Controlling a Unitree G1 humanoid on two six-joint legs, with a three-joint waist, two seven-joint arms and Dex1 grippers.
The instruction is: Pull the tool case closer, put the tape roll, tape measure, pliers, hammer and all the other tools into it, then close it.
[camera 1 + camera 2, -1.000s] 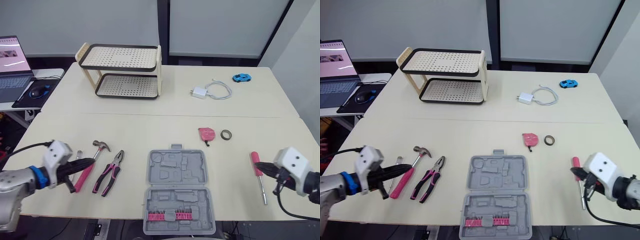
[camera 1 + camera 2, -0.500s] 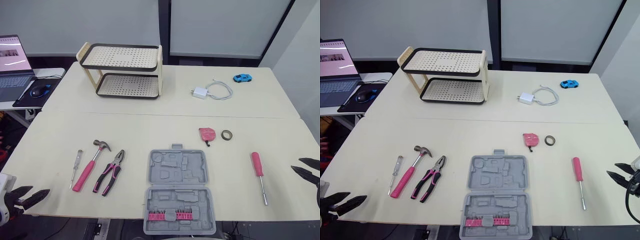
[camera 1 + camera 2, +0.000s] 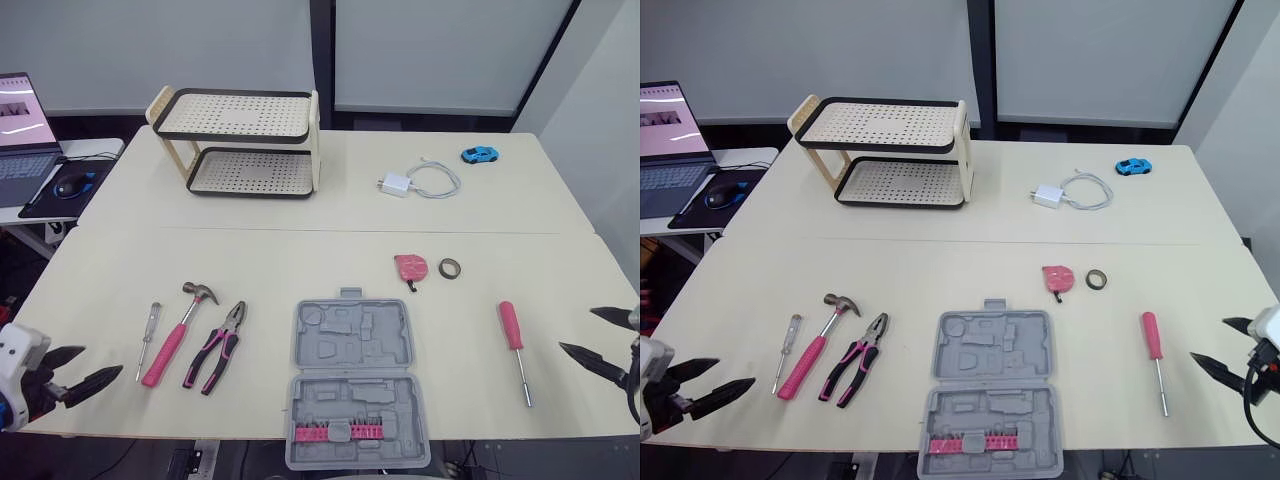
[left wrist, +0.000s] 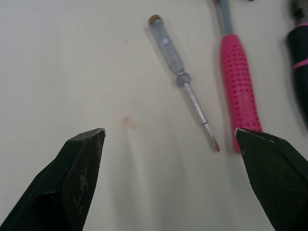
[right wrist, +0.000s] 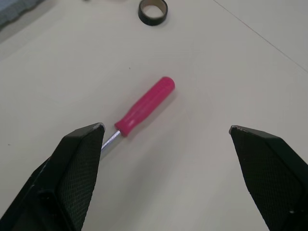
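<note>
The tool case (image 3: 357,385) lies open at 6 o'clock on the bench (image 3: 300,260), close to the front edge. Its near half holds a pink strip of bits (image 3: 335,432), and its far half is bare grey moulded recesses.

At 9 o'clock from the case lie the pliers (image 3: 218,345), then the hammer (image 3: 178,332), then a clear-handled screwdriver (image 3: 147,341), side by side and not touching. At 1 o'clock from the case sit the pink tape measure (image 3: 409,267) and, just beside it, the tape roll (image 3: 450,268). A pink-handled screwdriver (image 3: 516,338) lies at 3 o'clock from the case.

At 11 o'clock on the bench stands a two-tier perforated rack (image 3: 238,143), both of its shelves bare. A white charger with its cable (image 3: 420,181) and a blue toy car (image 3: 480,154) lie toward 1 o'clock. A laptop (image 3: 18,140) and a mouse (image 3: 70,184) sit on a side desk at 10 o'clock.

The left fingers (image 3: 95,382) are spread wide at the bench's 8 o'clock corner and hold nothing. The right fingers (image 3: 590,360) are equally wide at 4 o'clock, also free.

The left wrist view brings in close detail: the clear-handled screwdriver's flat tip, the dimpled pink grip of the hammer and a dark pliers handle with a pink band. The right wrist view frames the pink-handled screwdriver between the spread fingers, with the tape roll beyond it.
</note>
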